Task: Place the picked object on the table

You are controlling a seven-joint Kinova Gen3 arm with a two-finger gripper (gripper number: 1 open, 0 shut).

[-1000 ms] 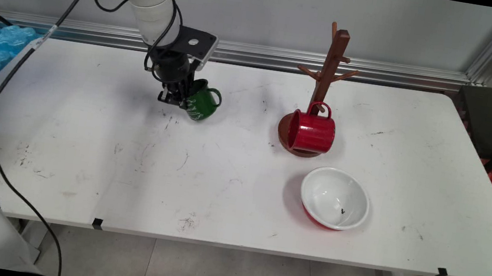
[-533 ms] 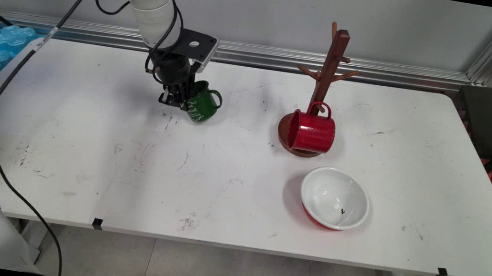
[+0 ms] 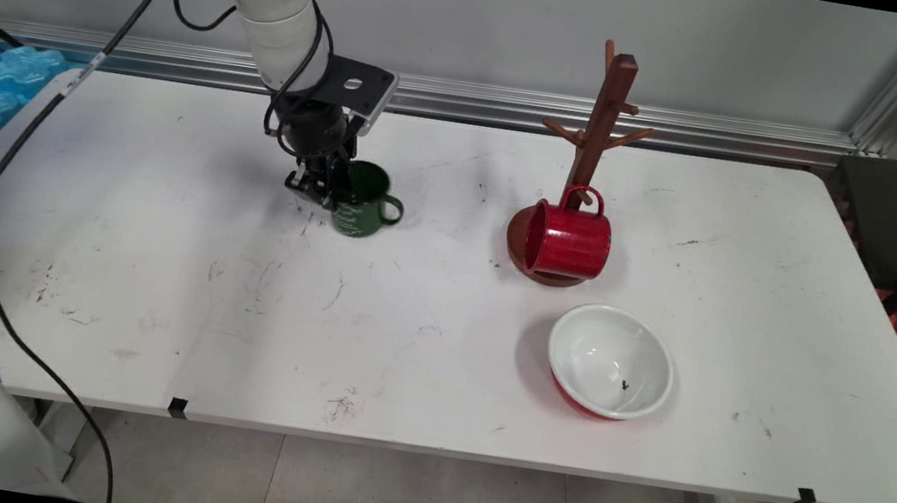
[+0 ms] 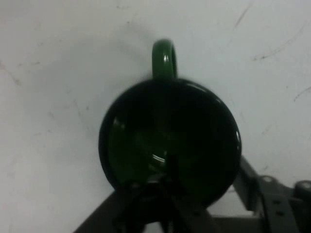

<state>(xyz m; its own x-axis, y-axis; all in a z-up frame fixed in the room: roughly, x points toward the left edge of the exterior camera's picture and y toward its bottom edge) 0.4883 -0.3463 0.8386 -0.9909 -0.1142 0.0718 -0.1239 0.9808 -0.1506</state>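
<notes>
Green mug stands upright directly below the gripper, its handle pointing away from it; the fingers are closed on the mug's rim

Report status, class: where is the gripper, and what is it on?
Gripper at green mug, clamped on its rim. Mug upright on table. Red mug on wooden rack, bowl well apart.

A mug is standing upright on the desk, left of centre. To its right, well apart, a mug tree is carrying a second mug. A bowl is sitting just in front of the tree.
</notes>
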